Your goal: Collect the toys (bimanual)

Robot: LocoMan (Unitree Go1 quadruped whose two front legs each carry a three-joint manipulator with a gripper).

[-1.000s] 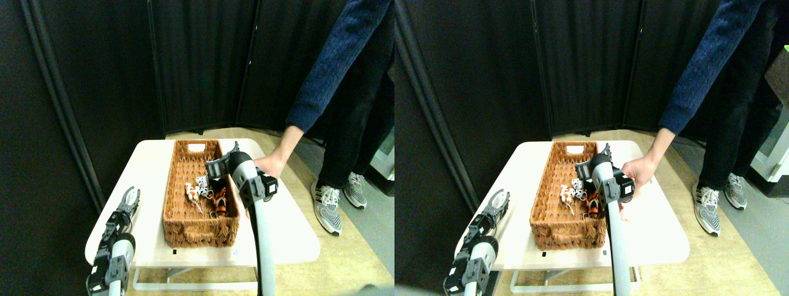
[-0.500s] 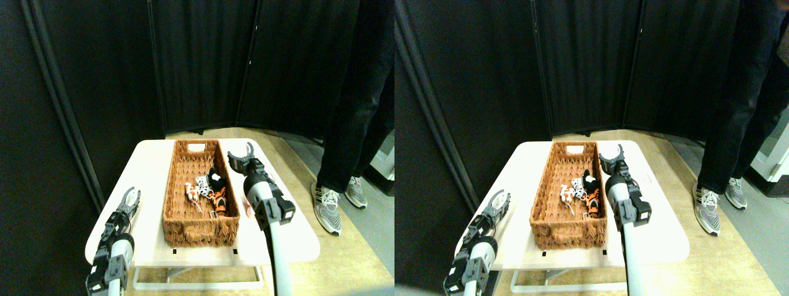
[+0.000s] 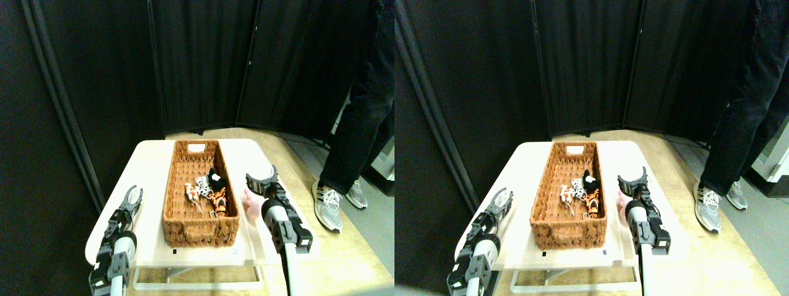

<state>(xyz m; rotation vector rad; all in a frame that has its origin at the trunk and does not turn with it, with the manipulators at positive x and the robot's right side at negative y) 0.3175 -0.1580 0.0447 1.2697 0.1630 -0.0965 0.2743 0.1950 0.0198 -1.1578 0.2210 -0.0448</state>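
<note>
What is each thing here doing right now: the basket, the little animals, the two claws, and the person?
Wicker basket: upright on the table, open-topped, holding several toys.
Toys in the basket: lying in a heap near the middle.
Pink toy: on the table, outside the basket, to its right.
Left gripper: open, empty, above the table's left edge.
Right gripper: open, empty, just above the pink toy.
Person: standing beside the table, not reaching in.

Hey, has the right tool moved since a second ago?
Yes. The right tool has pulled back toward the robot and rightward: earlier it was over the wicker basket's right rim; now it is beside it, over the table, near a pink toy.
</note>
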